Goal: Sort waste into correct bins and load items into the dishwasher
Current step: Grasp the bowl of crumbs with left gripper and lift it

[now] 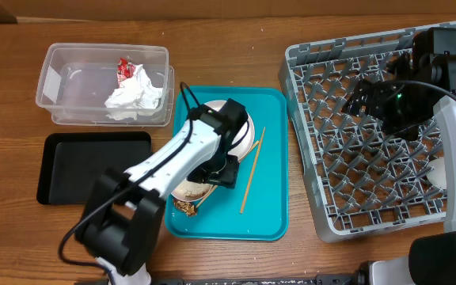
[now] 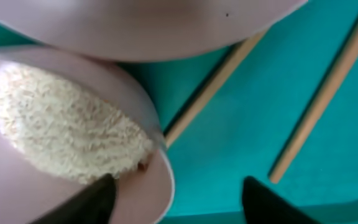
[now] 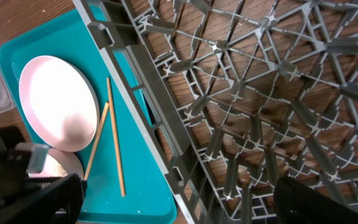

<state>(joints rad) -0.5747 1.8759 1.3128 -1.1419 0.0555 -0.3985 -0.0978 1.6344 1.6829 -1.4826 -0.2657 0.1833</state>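
Over the teal tray [image 2: 260,93], the unclenched left hand [image 2: 178,198] straddles the rim of a rice-heaped pale bowl [image 2: 17,193].

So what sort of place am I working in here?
Probably a staged dish-clearing station on a wooden table: a grey dish rack, a teal tray with a rice bowl and chopsticks, and a clear tub holding a crumpled napkin.

Bright even light; blurry left-wrist close-up
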